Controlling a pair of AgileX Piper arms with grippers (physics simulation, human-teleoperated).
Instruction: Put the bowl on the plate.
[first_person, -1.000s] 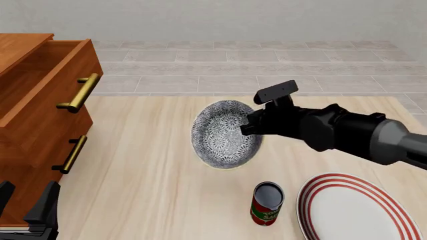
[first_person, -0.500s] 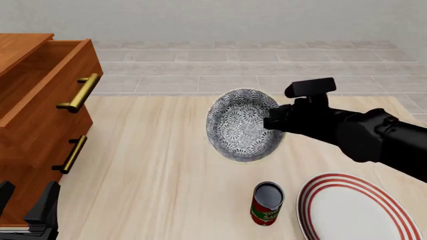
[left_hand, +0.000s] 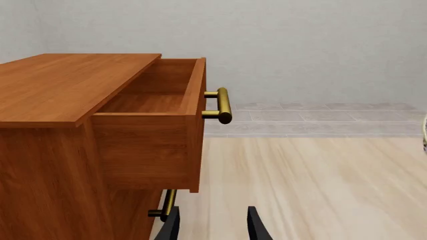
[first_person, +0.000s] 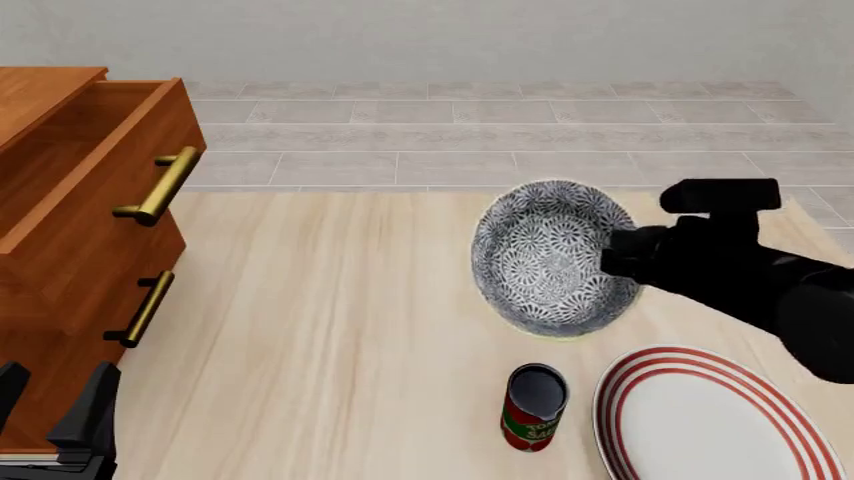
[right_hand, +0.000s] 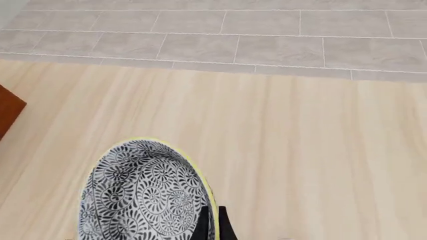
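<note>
While nearest the camera sits the plate (first_person: 714, 425), just left of it stands a can (first_person: 535, 407), upright. Beyond both, toward the plate's far left, hangs the bowl (first_person: 554, 257), tilted, clear of the table (first_person: 320, 330), rim pinched by the right gripper (right_hand: 211, 223). Well left of the plate idles the left gripper (left_hand: 212, 225), jaws parted, empty, beside a dresser (first_person: 80, 230) with its top drawer (left_hand: 157, 112) open.

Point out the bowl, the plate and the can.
bowl (first_person: 550, 258): front view, on its patterned inner wall.
plate (first_person: 707, 425): front view, on its bare white middle.
can (first_person: 533, 420): front view, on its red-and-green side label.
</note>
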